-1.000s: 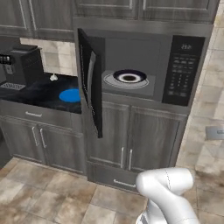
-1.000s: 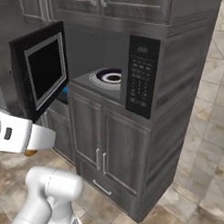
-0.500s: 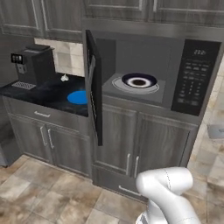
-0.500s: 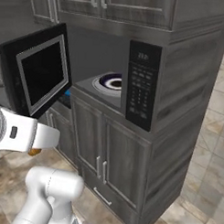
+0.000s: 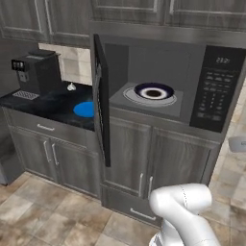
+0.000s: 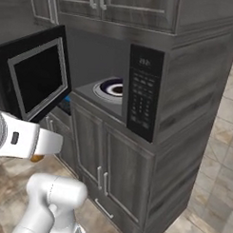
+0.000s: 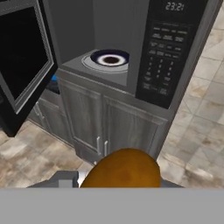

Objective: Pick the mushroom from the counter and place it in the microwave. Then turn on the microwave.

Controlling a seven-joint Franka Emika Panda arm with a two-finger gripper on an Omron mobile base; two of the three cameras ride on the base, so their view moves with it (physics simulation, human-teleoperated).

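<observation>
The mushroom (image 7: 123, 168) sits close under the hand camera as a rounded orange-brown cap, and from the right base view a small orange bit (image 6: 37, 158) shows under the white wrist at the left, so the end effector (image 6: 38, 157) seems to be closed on it and carrying it, low and well short of the microwave (image 5: 163, 91). The fingers themselves are hidden by the cap, so how firmly it is pinched cannot be told; a small round thing like this could roll or slip out during a wide swing and drop to the tiled floor (image 7: 199, 109). The microwave door (image 5: 101, 98) stands open, swung out to the left and edge-on toward the robot, and I judge it the main hazard: an arm rising from the lower left could clip its edge and push it partly shut. The cavity holds a glass turntable with a dark-rimmed plate (image 5: 153, 91) on it; coming in too low risks striking the front lip, too high the roof. The button panel (image 7: 163, 61) is on the right, and the door must be closed before pressing it. The dark tabletop (image 5: 48, 103) lies to the left, behind the door.
</observation>
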